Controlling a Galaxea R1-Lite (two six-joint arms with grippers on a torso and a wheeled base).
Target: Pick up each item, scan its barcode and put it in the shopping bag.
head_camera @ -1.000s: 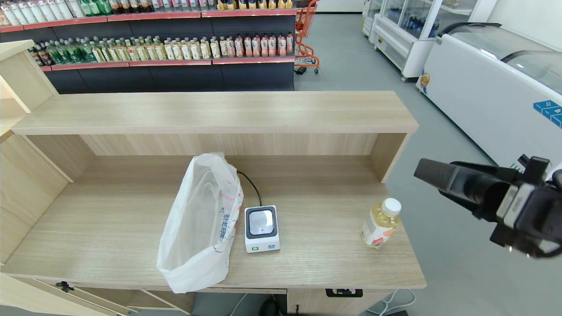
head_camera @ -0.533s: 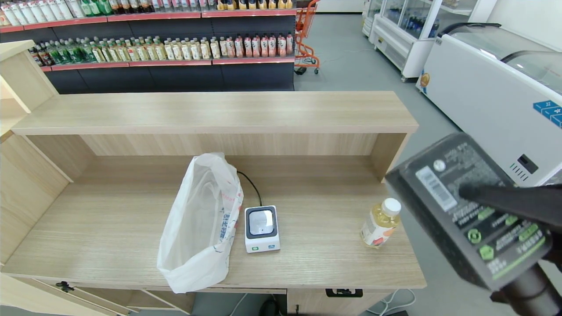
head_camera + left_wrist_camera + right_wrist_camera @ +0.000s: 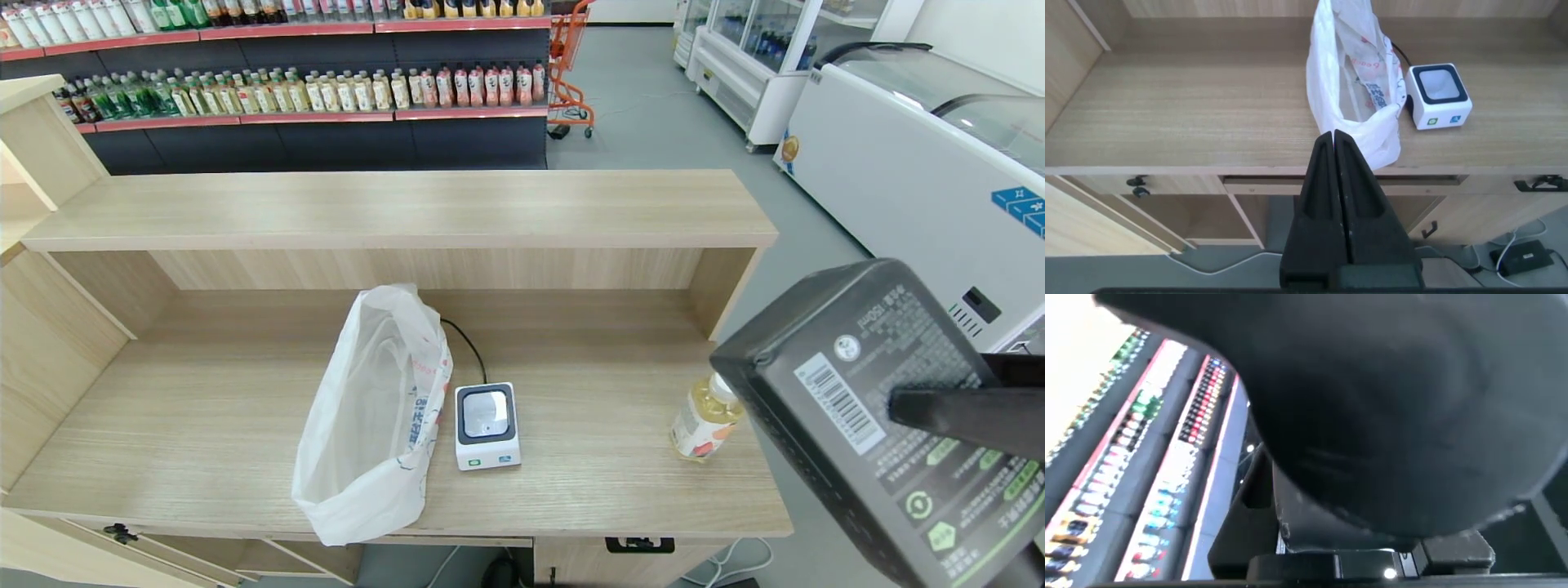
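Black packet (image 3: 833,359) in right hand (image 3: 906,408) beyond counter (image 3: 612,465) edge, bottle (image 3: 704,415) near edge

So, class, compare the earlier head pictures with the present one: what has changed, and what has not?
The right gripper, shut on the pack, swung it up with its barcode face toward the head camera, then brought it nearer and lower. The pack now hides the cap of the bottle. The bag, scanner and bottle stayed put.
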